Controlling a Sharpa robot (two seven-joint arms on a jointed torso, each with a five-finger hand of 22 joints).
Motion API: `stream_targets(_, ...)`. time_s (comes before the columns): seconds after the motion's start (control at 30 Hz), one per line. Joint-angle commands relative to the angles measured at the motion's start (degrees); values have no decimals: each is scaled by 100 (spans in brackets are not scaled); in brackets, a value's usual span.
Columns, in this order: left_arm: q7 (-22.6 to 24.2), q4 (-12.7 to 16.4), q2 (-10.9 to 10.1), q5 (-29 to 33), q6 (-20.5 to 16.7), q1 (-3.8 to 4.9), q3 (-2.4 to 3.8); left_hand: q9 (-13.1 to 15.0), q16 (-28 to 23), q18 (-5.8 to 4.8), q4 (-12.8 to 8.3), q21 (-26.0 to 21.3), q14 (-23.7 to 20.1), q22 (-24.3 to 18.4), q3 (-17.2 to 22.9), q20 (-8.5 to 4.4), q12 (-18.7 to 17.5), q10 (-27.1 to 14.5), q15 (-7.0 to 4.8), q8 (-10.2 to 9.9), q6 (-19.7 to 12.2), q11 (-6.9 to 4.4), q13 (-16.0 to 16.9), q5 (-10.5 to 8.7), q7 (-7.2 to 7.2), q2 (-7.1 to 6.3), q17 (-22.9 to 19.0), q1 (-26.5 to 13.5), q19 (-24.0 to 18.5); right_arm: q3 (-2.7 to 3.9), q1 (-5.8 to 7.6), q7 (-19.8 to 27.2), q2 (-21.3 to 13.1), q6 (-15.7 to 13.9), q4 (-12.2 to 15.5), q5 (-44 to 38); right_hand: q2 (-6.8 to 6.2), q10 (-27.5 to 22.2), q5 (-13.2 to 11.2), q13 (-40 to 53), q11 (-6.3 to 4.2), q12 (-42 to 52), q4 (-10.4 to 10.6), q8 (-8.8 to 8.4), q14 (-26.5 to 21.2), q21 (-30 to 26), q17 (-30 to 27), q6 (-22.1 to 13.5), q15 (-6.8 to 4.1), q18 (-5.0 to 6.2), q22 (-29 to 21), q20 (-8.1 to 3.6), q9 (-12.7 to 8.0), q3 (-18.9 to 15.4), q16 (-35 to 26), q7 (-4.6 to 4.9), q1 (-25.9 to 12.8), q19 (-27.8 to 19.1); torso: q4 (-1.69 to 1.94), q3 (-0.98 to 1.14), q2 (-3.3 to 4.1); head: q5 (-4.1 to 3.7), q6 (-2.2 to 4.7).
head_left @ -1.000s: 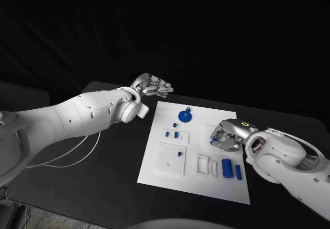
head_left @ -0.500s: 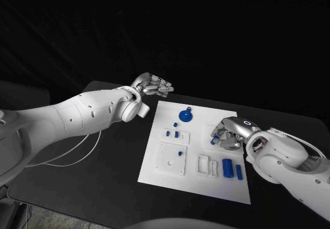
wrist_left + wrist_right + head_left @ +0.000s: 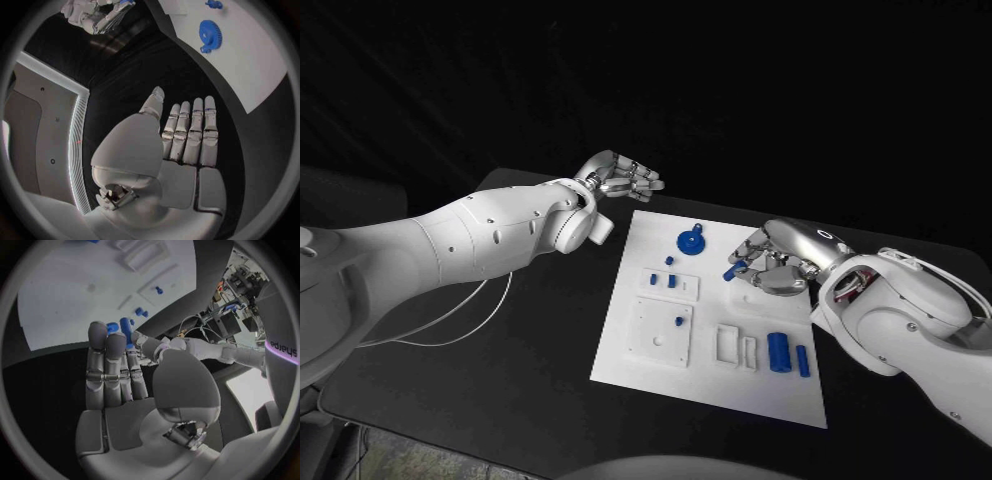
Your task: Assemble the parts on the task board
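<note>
My right hand (image 3: 772, 268) has just come up off the white board (image 3: 625, 345), and there's a small blue peg (image 3: 734, 269) pinched in its fingertips, hanging above the board's middle. So the pick worked; I reckon seating it comes next. My left hand (image 3: 622, 179) hasn't budged, holding nothing beyond the board's far corner, fingers straight and side by side. The blue gear (image 3: 689, 241) sits untouched.

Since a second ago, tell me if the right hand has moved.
Yes. The right hand, pinching a small blue part, has lifted toward the blue gear, up the task board.
</note>
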Motion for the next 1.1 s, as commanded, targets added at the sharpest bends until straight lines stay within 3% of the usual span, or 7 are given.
stream_targets(0.03,43,-3,30,28,67,-4,6,-4,-5,-34,24,25,-25,-7,18,17,-4,-31,5,-5,2,-1,6,-10,-25,36,-4,5,-5,12,-1,237,143,-32,91,419,94,125,42,9,-79,18,-14,41,-3,10,-11,19,-51,100,14,-26,7,-34,25,-6,19,176,0,-7,-1,-2,-10)
stream_targets(0.1,43,-6,39,28,68,-4,6,-4,-5,-34,24,25,-25,-7,18,17,-4,-31,5,-5,2,-1,6,-10,-25,36,-4,5,-5,3,0,270,245,-29,113,447,97,124,42,10,-79,19,-17,41,-3,6,-13,17,-50,101,15,-25,8,-36,25,-6,20,176,-3,-5,0,-10,1)
stream_targets(0.17,44,-9,55,28,71,-4,6,-4,-5,-34,24,25,-25,-7,18,17,-4,-31,5,-5,2,-1,6,-10,-25,36,-4,5,-5,-52,0,321,391,-32,143,446,108,122,43,10,-78,18,-33,41,-3,-10,-23,16,-48,104,22,-20,12,-43,24,-5,16,177,-3,-6,0,-12,12)
stream_targets(0.37,33,-13,99,28,91,-4,7,-6,-5,-34,21,25,-21,-7,16,16,-3,-28,3,-10,-4,-1,6,-10,-22,40,-4,5,-3,-325,1,476,749,-29,120,265,126,117,46,10,-75,19,-65,40,-3,-32,-41,9,-45,109,37,-16,16,-43,29,-2,5,182,17,-8,2,4,7)
stream_targets(0.6,25,-10,135,28,106,-5,7,-6,-5,-34,21,25,-21,-7,16,16,-3,-28,3,-10,-4,-1,6,-10,-22,40,-4,5,-3,-646,0,558,902,39,-40,169,136,119,50,11,-74,20,-82,41,-3,-35,-54,11,-45,116,50,-15,19,-47,31,-2,-1,184,1,-10,1,66,-19)
stream_targets(0.73,23,-2,143,28,112,-6,7,-5,-6,-34,19,25,-22,-7,18,15,-3,-27,4,-8,-13,-1,6,-3,-20,46,-4,0,-2,-803,-1,620,961,75,-107,89,139,117,50,11,-73,19,-92,40,-4,-37,-60,9,-43,119,56,-13,19,-42,33,-1,-3,185,2,3,8,92,-43)
stream_targets(1.1,15,8,139,28,112,-6,7,-5,-4,-36,16,23,-15,-8,20,15,-4,-20,2,-7,-15,-2,6,-4,-21,48,-3,-3,-6,-1008,-14,740,983,183,-184,-287,155,119,47,11,-74,20,-133,41,-6,-43,-81,12,-42,119,88,-10,20,-61,41,-1,-2,186,-7,2,3,115,-63)
